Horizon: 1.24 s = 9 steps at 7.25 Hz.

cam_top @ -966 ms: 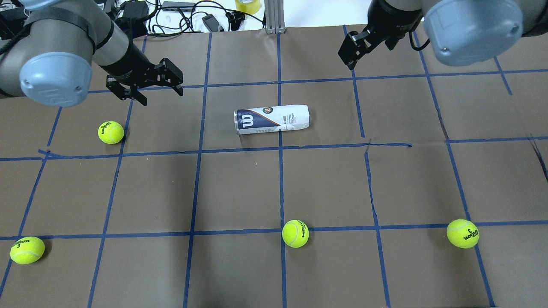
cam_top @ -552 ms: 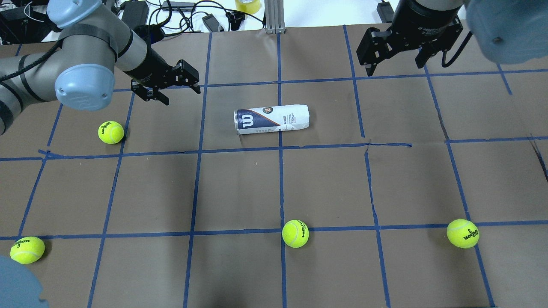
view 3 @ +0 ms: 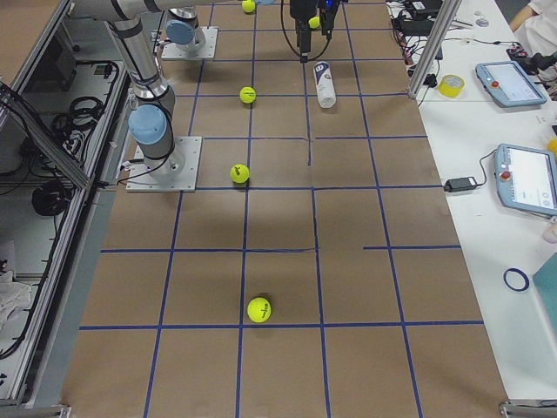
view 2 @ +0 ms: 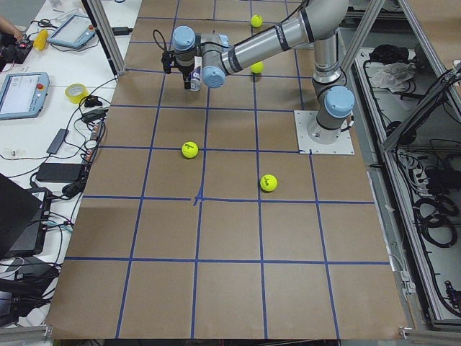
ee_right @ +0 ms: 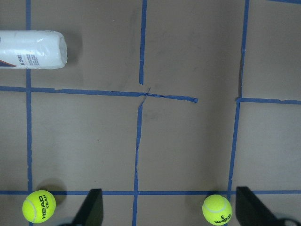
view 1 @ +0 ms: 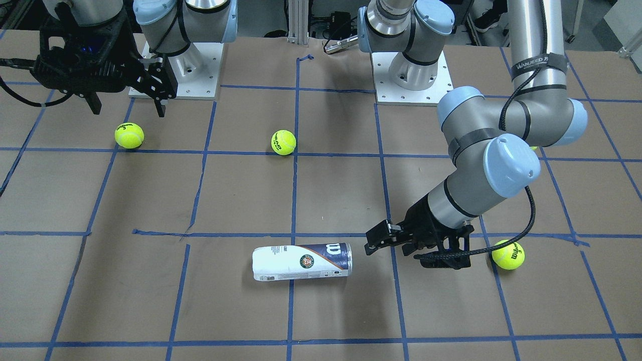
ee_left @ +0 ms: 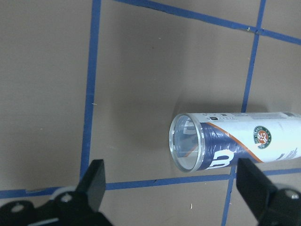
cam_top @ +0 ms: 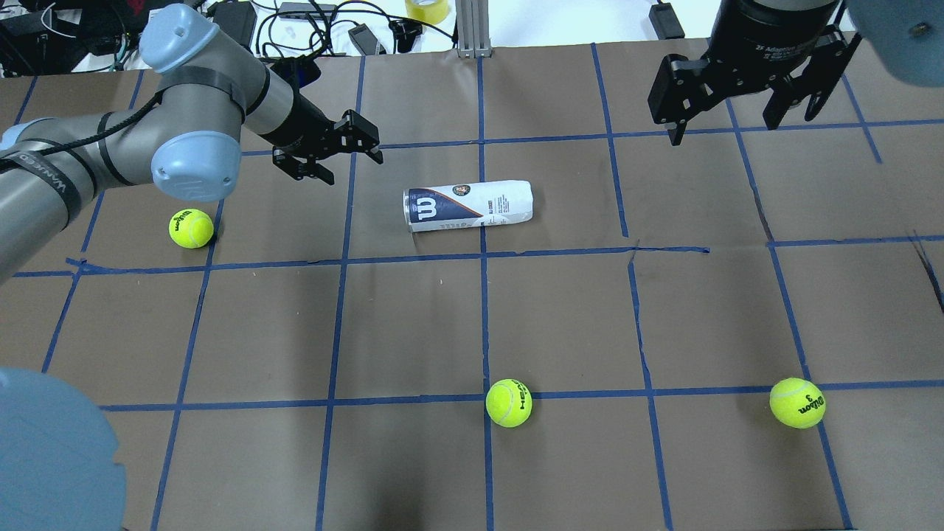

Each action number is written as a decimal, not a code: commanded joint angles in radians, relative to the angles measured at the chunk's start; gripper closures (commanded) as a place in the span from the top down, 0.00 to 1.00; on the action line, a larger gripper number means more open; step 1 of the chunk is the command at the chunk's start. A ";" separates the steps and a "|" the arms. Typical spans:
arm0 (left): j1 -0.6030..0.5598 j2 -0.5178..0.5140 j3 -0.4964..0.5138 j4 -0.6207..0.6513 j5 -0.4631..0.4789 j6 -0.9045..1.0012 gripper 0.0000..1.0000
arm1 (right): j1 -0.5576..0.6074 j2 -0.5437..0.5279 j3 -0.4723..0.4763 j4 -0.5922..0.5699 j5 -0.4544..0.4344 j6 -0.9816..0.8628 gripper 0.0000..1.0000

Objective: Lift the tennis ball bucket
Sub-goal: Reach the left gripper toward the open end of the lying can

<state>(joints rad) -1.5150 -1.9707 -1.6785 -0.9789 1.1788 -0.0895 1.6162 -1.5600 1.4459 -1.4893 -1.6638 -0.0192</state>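
The tennis ball bucket [cam_top: 468, 206] is a slim white and navy can with a W logo. It lies on its side on the brown table, its open rim toward my left arm. It also shows in the front view [view 1: 301, 261], the left wrist view [ee_left: 235, 147] and the right wrist view [ee_right: 30, 49]. My left gripper [cam_top: 354, 168] is open and empty, a short way off the can's rim end, apart from it [view 1: 393, 253]. In the left wrist view [ee_left: 174, 188] the rim lies ahead between the fingers. My right gripper [cam_top: 723, 125] is open and empty, far off at the back right [view 1: 128, 108].
Yellow-green tennis balls lie loose: one [cam_top: 191, 228] below my left forearm, one [cam_top: 509, 403] at front centre, one [cam_top: 797, 403] at front right. Cables and yellow tape [cam_top: 428, 9] lie beyond the table's far edge. Blue tape lines grid the table.
My left gripper has moved right, closer to the can's rim end. My right gripper has shifted right and turned. The can has not moved. My left arm's elbow now covers the front-left ball.
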 commanded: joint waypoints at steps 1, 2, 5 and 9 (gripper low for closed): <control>-0.034 -0.045 -0.001 0.034 -0.049 -0.047 1.00 | -0.004 0.005 0.001 0.003 0.043 -0.002 1.00; -0.040 -0.051 -0.004 0.031 -0.066 -0.050 1.00 | -0.004 0.005 0.002 0.004 0.044 0.001 1.00; -0.053 -0.106 -0.007 0.028 -0.105 -0.049 1.00 | 0.001 0.003 0.001 -0.005 0.047 -0.001 1.00; -0.103 -0.148 -0.004 0.036 -0.140 -0.052 0.93 | -0.004 0.003 -0.022 -0.003 0.041 0.044 1.00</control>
<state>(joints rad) -1.6007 -2.1133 -1.6846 -0.9453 1.0525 -0.1404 1.6148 -1.5577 1.4311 -1.4903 -1.6205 0.0104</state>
